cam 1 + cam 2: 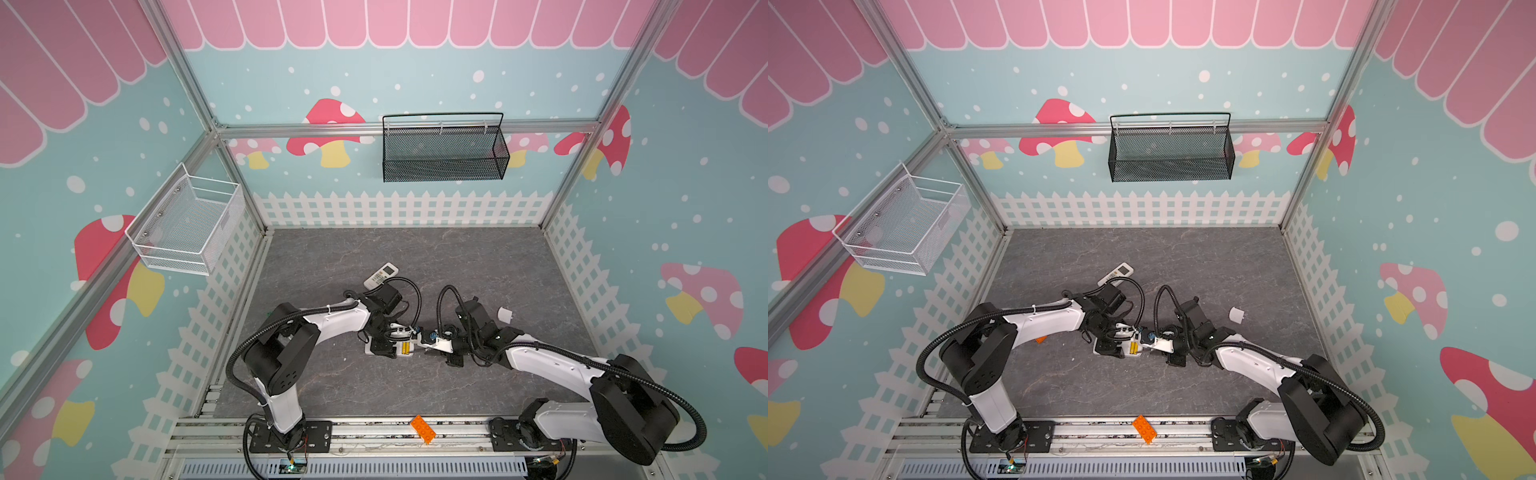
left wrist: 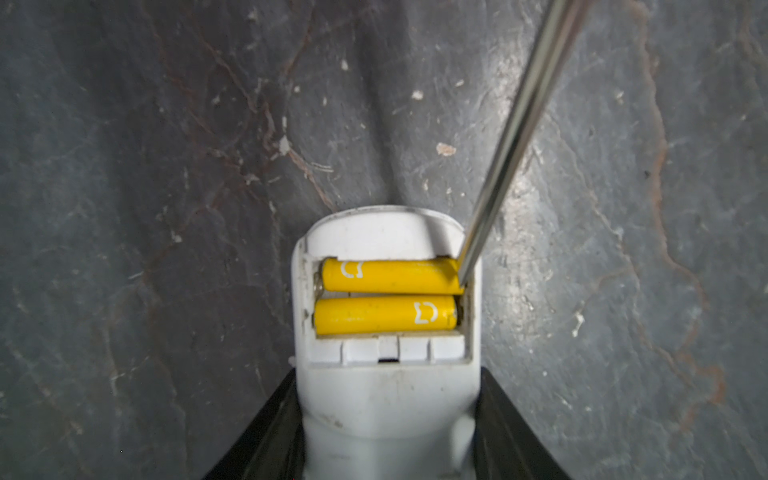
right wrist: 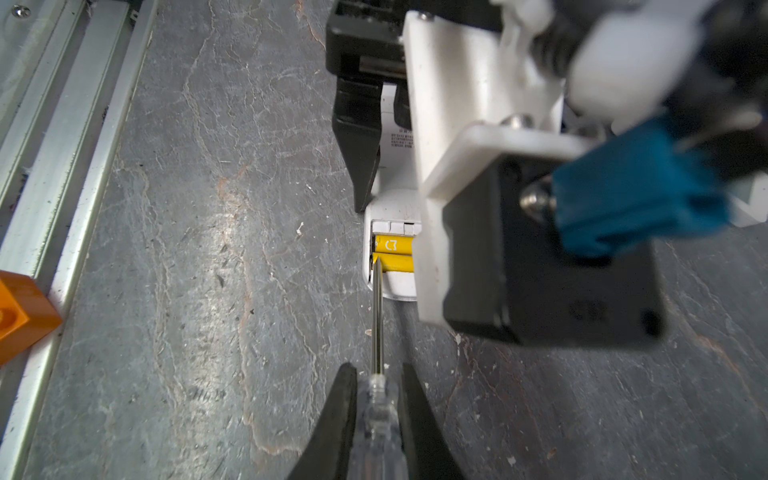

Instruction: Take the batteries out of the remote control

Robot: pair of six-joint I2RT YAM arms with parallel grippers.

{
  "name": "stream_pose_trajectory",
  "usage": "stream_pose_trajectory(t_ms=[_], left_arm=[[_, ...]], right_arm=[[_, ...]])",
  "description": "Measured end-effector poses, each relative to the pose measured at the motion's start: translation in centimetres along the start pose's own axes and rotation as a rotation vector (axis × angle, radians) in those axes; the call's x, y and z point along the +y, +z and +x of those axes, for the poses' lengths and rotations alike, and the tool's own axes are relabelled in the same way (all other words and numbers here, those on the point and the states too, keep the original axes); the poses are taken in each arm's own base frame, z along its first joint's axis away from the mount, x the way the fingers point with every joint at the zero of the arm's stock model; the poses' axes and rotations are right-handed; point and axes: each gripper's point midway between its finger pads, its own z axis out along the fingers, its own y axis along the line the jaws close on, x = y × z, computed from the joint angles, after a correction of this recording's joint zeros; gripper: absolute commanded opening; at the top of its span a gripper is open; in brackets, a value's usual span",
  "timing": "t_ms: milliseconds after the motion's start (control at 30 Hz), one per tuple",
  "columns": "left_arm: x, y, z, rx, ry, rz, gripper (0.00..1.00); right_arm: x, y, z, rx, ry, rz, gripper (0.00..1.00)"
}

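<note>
A white remote control [image 2: 386,399] lies on the grey table with its back up and its battery bay open. My left gripper [image 2: 388,374] is shut on the remote's body, one black finger on each side. Two yellow batteries [image 2: 390,276] [image 2: 382,316] lie side by side in the bay, seen in a top view as batteries [image 1: 405,348]. My right gripper [image 3: 378,368] is shut on the clear handle of a slim screwdriver [image 3: 378,415]. The screwdriver's steel shaft [image 2: 519,137] slants down, and its tip rests at one end of the battery nearer the remote's end.
A second white remote [image 1: 381,275] lies farther back, partly under the left arm. A small white cover [image 1: 505,314] sits right of the right wrist. An orange brick [image 1: 423,429] rests on the front rail. A black basket [image 1: 444,153] and a white basket [image 1: 187,224] hang on the walls.
</note>
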Motion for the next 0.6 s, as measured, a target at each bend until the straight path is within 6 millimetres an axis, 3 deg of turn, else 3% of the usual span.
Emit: stream_pose_trajectory(t_ms=[600], left_arm=[[0.0,0.0,0.0,0.0,0.0,0.0,0.54]], right_arm=[[0.04,0.53,0.01,0.005,-0.005,-0.034,0.0]])
